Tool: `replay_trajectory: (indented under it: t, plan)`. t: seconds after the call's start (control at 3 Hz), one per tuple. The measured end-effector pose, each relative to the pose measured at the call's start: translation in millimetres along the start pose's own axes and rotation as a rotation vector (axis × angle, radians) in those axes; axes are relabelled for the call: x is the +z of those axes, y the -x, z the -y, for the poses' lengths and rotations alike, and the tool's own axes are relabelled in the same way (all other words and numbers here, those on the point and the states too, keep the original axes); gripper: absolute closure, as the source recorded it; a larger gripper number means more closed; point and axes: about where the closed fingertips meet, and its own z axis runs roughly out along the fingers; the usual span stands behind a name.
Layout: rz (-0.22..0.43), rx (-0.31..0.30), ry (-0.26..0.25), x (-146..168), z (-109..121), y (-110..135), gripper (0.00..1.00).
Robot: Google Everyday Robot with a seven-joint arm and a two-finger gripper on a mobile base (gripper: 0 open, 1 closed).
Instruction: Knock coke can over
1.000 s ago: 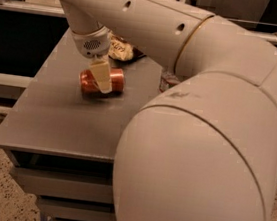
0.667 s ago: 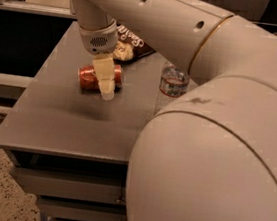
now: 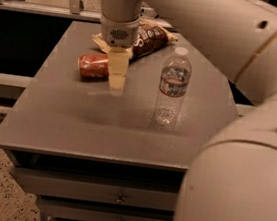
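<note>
Red-orange and flat on its side, the coke can (image 3: pixel 93 66) lies toward the back left of the grey table (image 3: pixel 77 120), just in front of the chip bag (image 3: pixel 150 38). The gripper (image 3: pixel 116 79) has lifted a touch and hangs by the can's right end, and whether it is wide or narrow cannot be told. With the can staying down, the knock-over looks done.

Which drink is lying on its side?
The red coke can, lying flat beside the gripper. The clear water bottle stands upright.
</note>
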Motion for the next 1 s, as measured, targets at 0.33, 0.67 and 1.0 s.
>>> replay_trajectory:
  t: [0.33, 0.67, 1.0]
  plan:
    - [0.170, 0.093, -0.102, -24.6, 15.0, -22.1, 0.00]
    - [0.311, 0.168, -0.210, -51.7, 31.0, -42.8, 0.00]
    - [0.444, 0.221, -0.301, -69.9, 50.6, -53.5, 0.00]
